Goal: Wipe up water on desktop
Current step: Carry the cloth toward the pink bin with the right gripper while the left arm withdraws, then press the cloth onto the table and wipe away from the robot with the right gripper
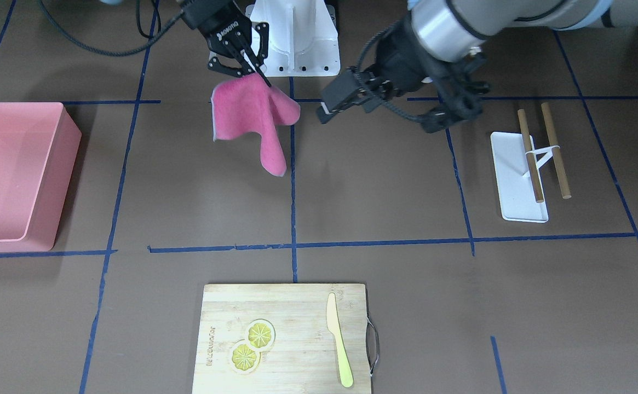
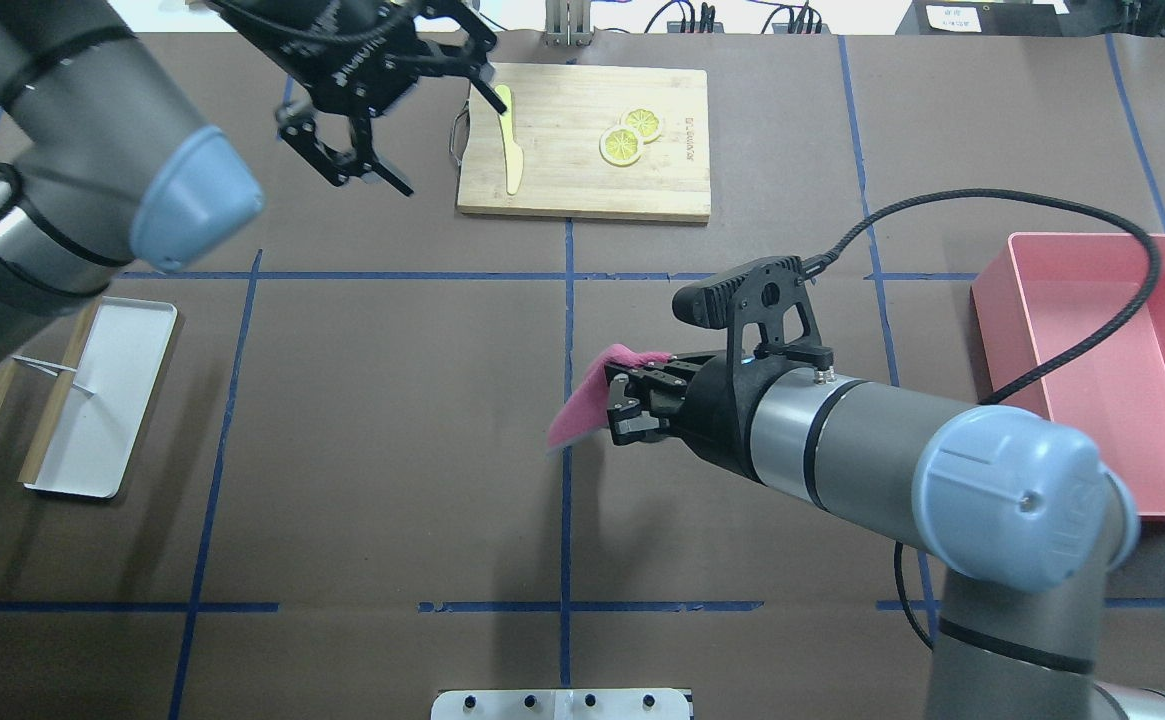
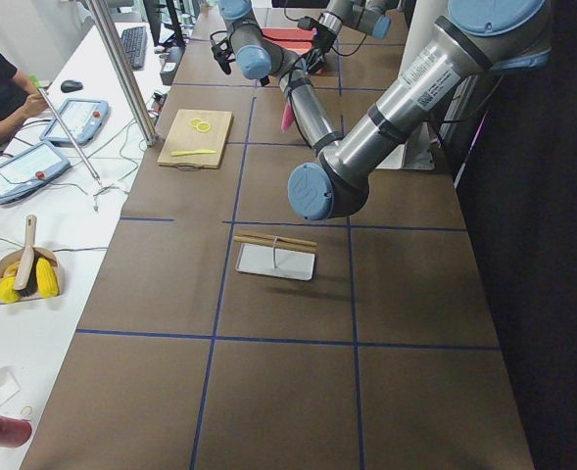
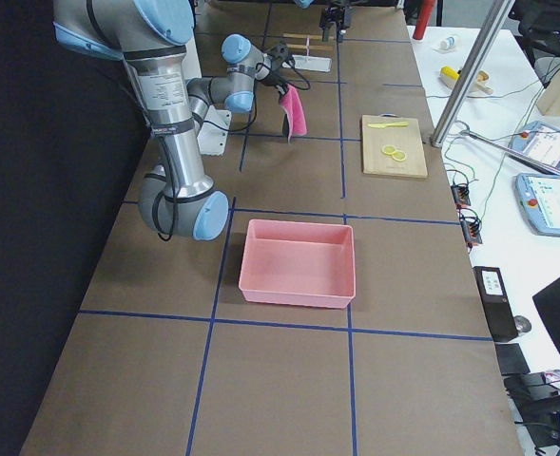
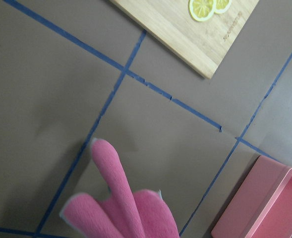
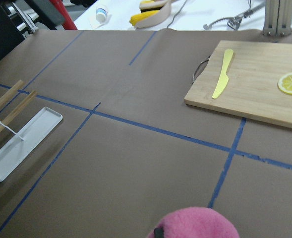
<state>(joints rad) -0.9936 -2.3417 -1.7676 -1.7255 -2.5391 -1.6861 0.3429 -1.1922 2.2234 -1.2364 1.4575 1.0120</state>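
Note:
The desktop [image 1: 379, 191] is a dark-brown surface crossed by blue tape lines; I can make out no water on it. My right gripper [image 1: 259, 78] is shut on the top edge of a pink cloth [image 1: 247, 115], which hangs folded above the table near the centre tape line. The overhead view shows this gripper [image 2: 614, 395] pointing left with the cloth [image 2: 582, 405] at its tips. The cloth also shows in the left wrist view [image 5: 121, 198] and at the bottom of the right wrist view [image 6: 200, 225]. My left gripper [image 2: 452, 150] is open and empty, raised high above the table.
A pink bin [image 2: 1102, 370] stands on the robot's right. A wooden cutting board [image 1: 286, 339] with two lemon slices [image 1: 253, 345] and a yellow knife [image 1: 339, 350] lies at the far edge. A white tray [image 1: 518, 175] with two wooden sticks lies on the robot's left.

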